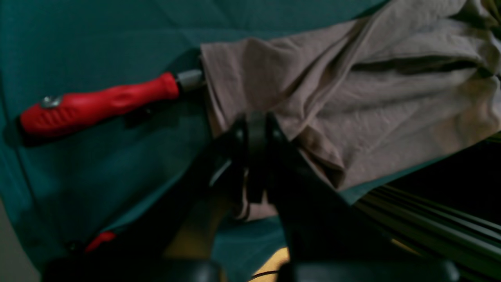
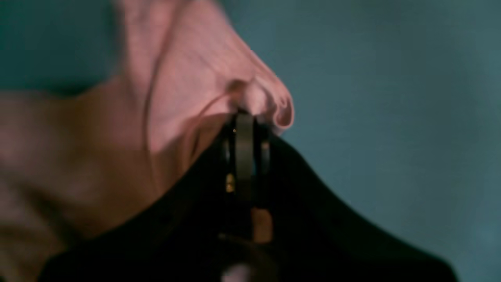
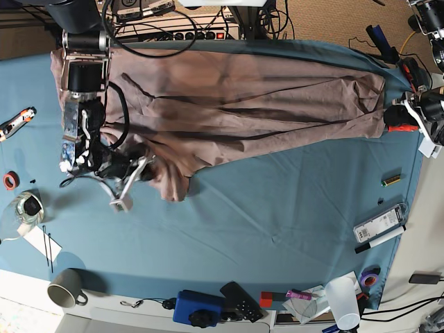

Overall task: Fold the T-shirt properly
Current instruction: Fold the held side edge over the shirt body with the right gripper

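Observation:
The mauve T-shirt (image 3: 236,104) lies stretched sideways across the far part of the teal tablecloth (image 3: 277,201), wrinkled, with a bunched corner hanging toward the left front. My left gripper (image 1: 254,121) is shut and empty above the shirt's edge (image 1: 352,102) at the table's right end; it also shows in the base view (image 3: 394,111). My right gripper (image 2: 244,117) is shut on a rolled fold of the shirt (image 2: 203,74). In the base view it (image 3: 146,171) sits at the shirt's left front corner.
A red-handled tool (image 1: 98,103) lies by the left gripper, its tip under the shirt. A mug (image 3: 66,288), blue box (image 3: 198,309), remote (image 3: 241,300) and white cup (image 3: 342,298) line the front edge. A marker (image 3: 378,239) lies right; a tape roll (image 3: 10,180) and glass (image 3: 28,207) left.

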Robot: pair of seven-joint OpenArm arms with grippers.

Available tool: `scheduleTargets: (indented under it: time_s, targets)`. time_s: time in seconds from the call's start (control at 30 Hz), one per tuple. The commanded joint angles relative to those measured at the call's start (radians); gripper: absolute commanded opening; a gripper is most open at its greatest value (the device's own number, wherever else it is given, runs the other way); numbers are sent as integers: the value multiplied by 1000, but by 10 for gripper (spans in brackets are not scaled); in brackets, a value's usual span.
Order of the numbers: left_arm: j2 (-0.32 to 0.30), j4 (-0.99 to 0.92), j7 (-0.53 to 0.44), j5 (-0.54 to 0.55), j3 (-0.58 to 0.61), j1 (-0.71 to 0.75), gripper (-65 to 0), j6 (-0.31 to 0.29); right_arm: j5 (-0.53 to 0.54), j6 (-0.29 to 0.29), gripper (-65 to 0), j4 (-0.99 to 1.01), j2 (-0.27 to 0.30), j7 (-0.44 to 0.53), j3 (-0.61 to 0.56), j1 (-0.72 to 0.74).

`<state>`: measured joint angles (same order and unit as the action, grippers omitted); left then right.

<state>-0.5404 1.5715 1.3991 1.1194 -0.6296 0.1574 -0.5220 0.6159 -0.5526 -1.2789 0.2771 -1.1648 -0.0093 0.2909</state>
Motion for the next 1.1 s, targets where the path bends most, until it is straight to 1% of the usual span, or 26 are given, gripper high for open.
scheduleTargets:
  time_s: [0.0,0.03,0.17,0.33,0.47,0.53,0.7,0.8,0.87,0.97,1.07]
  targets:
    - [-23,15,-3,19,-10,-8,-650,-3,34,-10,-650,-43,9,2,5,33]
    - [-23,15,-3,19,-10,-8,-650,-3,40,-10,-650,-62,9,-12,5,32]
    - [-22,15,-3,19,-10,-8,-650,-3,37,-10,-650,-126,22,-16,13,24]
    - [-23,15,-3,19,-10,-8,-650,-3,48,-11,-650,-170,23,-47,100,24]
    - [-22,15,-3,19,-10,-8,-650,-3,139,-61,-650,-171,27,-116,193,6]
    - [-23,15,-3,19,-10,-8,-650,-3,199,-65,-650,-180,45,-146,240,-20]
    - [-23,15,-3,19,-10,-8,-650,-3,330,-116,-650,-267,120,-201,327,-137]
    - [-23,15,-3,18,-10,-8,-650,-3,365,-132,-650,-337,169,-203,342,-224]
    - [-23,15,-3,19,-10,-8,-650,-3,383,-137,-650,-383,189,-203,351,-276]
    - [-23,15,-3,19,-10,-8,-650,-3,406,-146,-650,-446,191,-203,388,-336]
    - [-23,15,-3,19,-10,-7,-650,-3,460,-146,-650,-499,191,-216,442,-390]
